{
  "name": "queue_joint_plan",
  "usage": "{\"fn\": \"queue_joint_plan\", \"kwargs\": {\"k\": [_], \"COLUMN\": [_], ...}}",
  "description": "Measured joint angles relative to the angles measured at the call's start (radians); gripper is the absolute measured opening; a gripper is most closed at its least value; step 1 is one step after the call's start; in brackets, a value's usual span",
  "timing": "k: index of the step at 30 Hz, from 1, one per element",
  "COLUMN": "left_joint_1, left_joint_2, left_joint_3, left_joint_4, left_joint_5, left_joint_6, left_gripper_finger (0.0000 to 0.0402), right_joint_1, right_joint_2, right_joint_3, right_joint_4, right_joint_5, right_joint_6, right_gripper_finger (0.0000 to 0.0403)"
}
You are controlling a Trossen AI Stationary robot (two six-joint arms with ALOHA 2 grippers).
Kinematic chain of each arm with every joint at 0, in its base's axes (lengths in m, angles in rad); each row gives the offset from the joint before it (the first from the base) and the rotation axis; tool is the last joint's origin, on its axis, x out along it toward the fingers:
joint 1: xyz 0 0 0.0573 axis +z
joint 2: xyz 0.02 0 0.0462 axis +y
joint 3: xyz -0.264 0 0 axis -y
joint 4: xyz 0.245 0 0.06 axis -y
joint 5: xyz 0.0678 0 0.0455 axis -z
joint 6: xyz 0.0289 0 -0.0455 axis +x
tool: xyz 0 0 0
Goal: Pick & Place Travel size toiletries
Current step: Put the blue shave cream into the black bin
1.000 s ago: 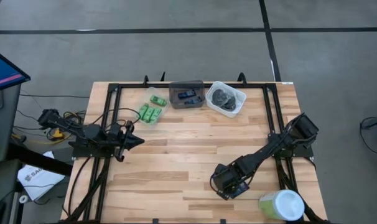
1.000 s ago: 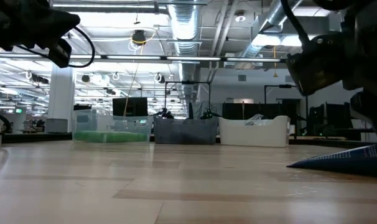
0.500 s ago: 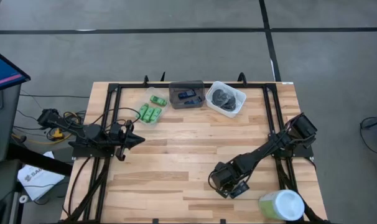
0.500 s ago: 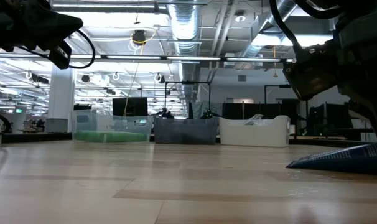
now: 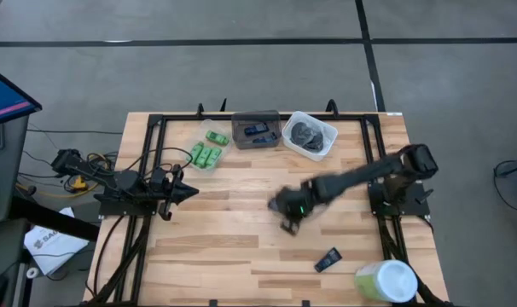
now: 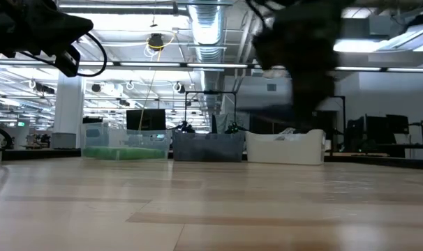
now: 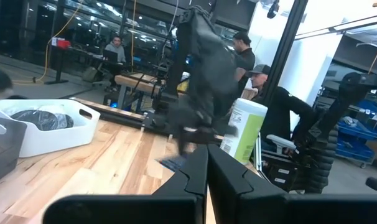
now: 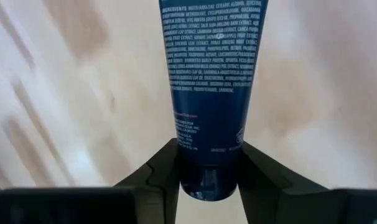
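My right gripper (image 5: 289, 213) hangs over the middle of the table, shut on a dark blue tube (image 8: 212, 74) with white print. It shows blurred and high in the low view (image 6: 299, 49). Another dark blue sachet (image 5: 328, 258) lies flat on the board at the near right. Bright green bottles (image 5: 206, 155) lie in a clear tub at the far left. Blue sachets lie in the dark tub (image 5: 256, 130) and dark grey lumps in the white tub (image 5: 310, 135). My left gripper (image 5: 188, 193) waits at the left, shut and empty. My right gripper pinches the blue tube's rounded end (image 8: 207, 177) between its two fingers (image 8: 167, 165). The tube's length runs on forward past the fingertips, in line with the fingers. It moves with the gripper above the blurred board, clear of the table.
A big pale green-and-white cylinder (image 5: 386, 281) stands at the near right corner. Black frame rails (image 5: 156, 162) run along the table's left, right and far sides. People sit beyond the table in the left wrist view (image 7: 282, 106).
My right gripper has swung quickly from the near right, beside the big cylinder, toward the table's middle and far-left, and has risen. A blue sachet now shows on the board where the gripper stood.
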Motion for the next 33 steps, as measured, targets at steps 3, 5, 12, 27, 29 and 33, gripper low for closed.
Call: {"fn": "queue_joint_plan", "kwargs": {"k": [3,5,12,27,29,33], "left_joint_1": [0.000,0.000,0.000,0.000,0.000,0.000], "left_joint_2": [0.000,0.000,0.002,0.022,0.024,0.027], "left_joint_3": [0.000,0.000,0.000,0.000,0.000,0.000], "left_joint_4": [0.002,0.003,0.005,0.007,0.010,0.012], "left_joint_5": [0.000,0.000,0.001,0.004,0.004,0.005], "left_joint_6": [0.000,0.000,0.000,0.000,0.000,0.000], "left_gripper_finger": [0.0000,0.0000,0.0000,0.0000,0.0000,0.0000], "right_joint_1": [-0.144,-0.241,-0.505,-0.685,-0.681,-0.675], "right_joint_2": [-0.019,-0.009,0.102,0.543,0.579,0.631], "right_joint_3": [0.056,0.108,0.354,0.947,0.991,1.046], "right_joint_4": [-0.004,-0.015,-0.071,-0.311,-0.348,-0.364], "right_joint_5": [0.024,0.029,0.028,0.135,0.154,0.158], "right_joint_6": [-0.158,-0.260,-0.602,-1.042,-1.092,-1.150], "right_gripper_finger": [0.0114,0.0114,0.0114,0.0114,0.0114,0.0114]}}
